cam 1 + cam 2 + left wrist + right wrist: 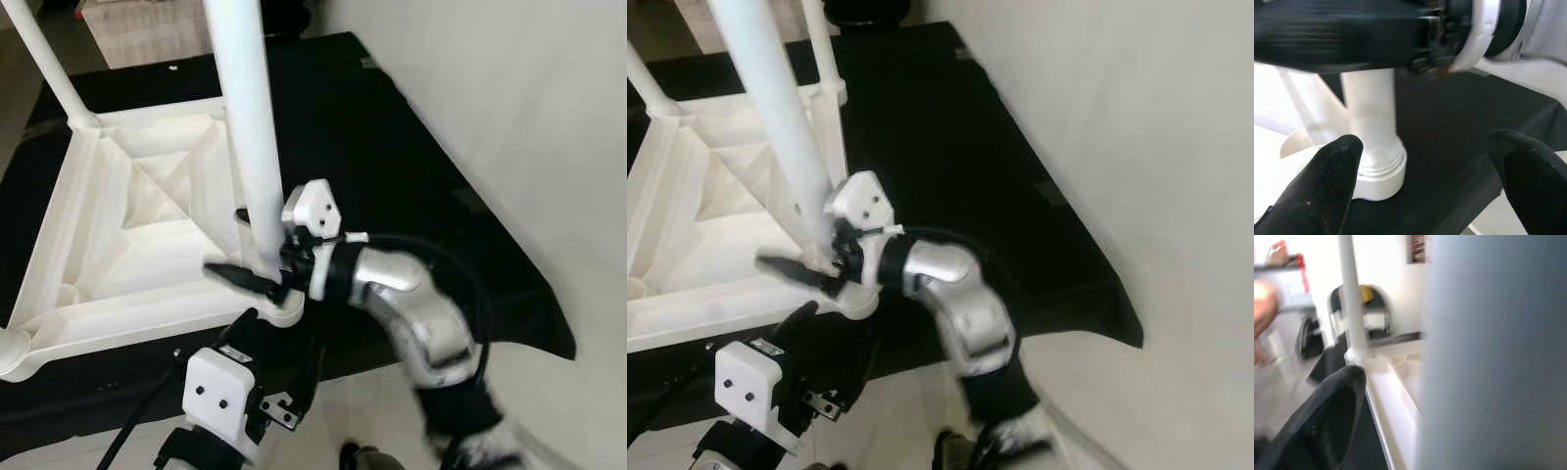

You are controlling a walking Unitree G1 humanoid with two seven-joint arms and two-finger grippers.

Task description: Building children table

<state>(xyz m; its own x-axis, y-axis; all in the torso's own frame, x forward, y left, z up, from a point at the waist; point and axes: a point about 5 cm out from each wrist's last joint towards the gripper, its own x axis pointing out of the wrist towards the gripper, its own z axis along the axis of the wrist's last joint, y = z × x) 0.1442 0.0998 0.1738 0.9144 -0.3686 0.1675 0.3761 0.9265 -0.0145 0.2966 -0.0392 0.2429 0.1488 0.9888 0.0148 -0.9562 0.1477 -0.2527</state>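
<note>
Far-left leg (44,59): white tube, already seated in the far-left corner of the frame; a further leg shows at the far edge in the right eye view (823,49).
Table top (88,294): white plastic, lying upside down on the black mat (411,166), ribbed underside facing up. Its rim makes a shallow tray, and nothing loose lies in it.
Left gripper (1425,188): low at the near edge of the mat, just below the near-right corner socket (1378,171). Fingers (1317,191) spread wide and hold nothing, with the base of the leg between and beyond them.
Near leg (250,127): thick white tube standing in the near-right socket and leaning slightly toward the robot's head.
Right gripper (260,257): at the foot of the near leg, one finger on each side. It appears open around the tube, though blur makes any contact hard to confirm.
Seating of leg: the collar looks close to the socket lip, but full engagement cannot be told.
Risk, cross-threading: a leaning leg turned or pressed down may jam in the socket.
Risk, slip: a smooth round tube may spin inside the fingers.
Risk, shift: the light top may slide on the mat, since the left gripper is not bracing it.
Wall (549,117): pale, to the right, well apart from the work.
</note>
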